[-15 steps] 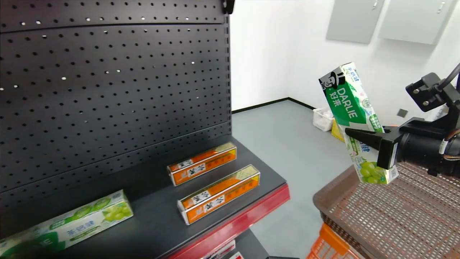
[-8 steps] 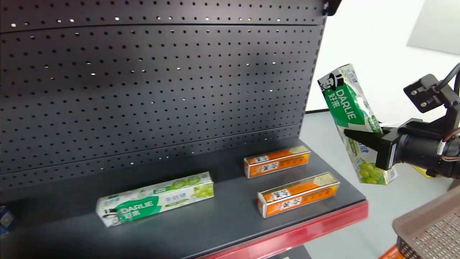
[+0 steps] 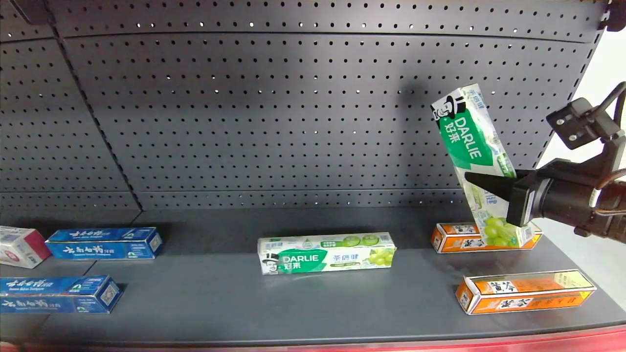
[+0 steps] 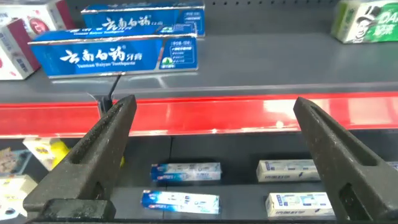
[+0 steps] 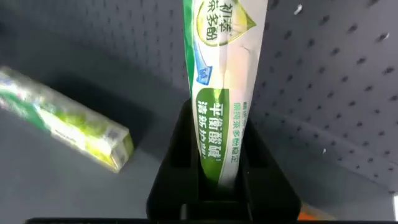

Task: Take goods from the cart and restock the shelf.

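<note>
The view is being turned onto the black metal shelf (image 3: 220,303); the green cardboard toothpaste box (image 3: 469,142) is being pinched by the right pincer (image 3: 481,183), ready for placing.

**Hidden and cropped bits**

On the right gripper (image 3: 481,182), the far finger is hidden behind the green box (image 3: 469,142) it clamps, and the arm behind it runs off the picture. In the right wrist view, the box end away from the gripper is cropped and the near end disappears between the fingers. The held box covers much of the orange box (image 3: 452,237) just past the gripper's tip. The second green box (image 5: 62,121), lying off to one side of that gripper, is cropped at one end.

On the left gripper (image 4: 214,106), both finger bases are cropped. Beyond its fingers, the red-and-white box (image 4: 25,37) is half out of view. Between the spread fingers, the print on the small boxes (image 4: 186,173) on the lower shelf (image 4: 239,183) is too small to tell.
</note>
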`<state>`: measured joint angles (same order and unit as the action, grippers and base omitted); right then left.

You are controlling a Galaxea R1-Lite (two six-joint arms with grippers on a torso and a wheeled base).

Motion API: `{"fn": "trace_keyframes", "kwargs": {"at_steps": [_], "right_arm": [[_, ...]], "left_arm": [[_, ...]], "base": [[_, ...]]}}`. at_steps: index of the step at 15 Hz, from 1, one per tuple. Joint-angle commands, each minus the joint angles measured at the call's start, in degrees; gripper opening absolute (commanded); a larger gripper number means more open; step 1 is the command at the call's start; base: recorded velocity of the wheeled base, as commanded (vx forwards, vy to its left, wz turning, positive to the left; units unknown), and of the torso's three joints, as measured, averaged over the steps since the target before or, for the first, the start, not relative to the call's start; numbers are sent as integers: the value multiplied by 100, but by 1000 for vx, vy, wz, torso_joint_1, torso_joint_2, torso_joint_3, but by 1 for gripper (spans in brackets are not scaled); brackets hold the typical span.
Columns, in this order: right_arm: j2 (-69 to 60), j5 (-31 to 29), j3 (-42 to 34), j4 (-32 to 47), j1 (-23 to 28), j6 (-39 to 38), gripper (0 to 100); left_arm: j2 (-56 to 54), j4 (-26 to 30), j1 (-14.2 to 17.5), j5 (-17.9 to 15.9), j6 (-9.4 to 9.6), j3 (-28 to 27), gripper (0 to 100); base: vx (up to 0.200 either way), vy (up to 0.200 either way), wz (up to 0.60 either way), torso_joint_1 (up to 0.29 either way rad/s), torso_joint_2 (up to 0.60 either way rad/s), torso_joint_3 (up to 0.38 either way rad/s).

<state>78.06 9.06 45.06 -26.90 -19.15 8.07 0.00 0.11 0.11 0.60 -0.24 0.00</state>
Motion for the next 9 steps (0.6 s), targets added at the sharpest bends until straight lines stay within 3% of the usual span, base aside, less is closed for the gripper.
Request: {"fn": "trace_keyframes", "kwargs": {"at_steps": [1, 9], "right_arm": [[52, 26, 65, -96, -1, -69, 0], [-36, 386, 126, -104, -133, -412, 0]], "left_arm": [[0, -2, 7, 2, -2, 0, 100], [0, -2, 7, 2, -2, 0, 100]], "base": [[0, 0, 0, 0, 0, 0], [0, 0, 0, 0, 0, 0]]}}
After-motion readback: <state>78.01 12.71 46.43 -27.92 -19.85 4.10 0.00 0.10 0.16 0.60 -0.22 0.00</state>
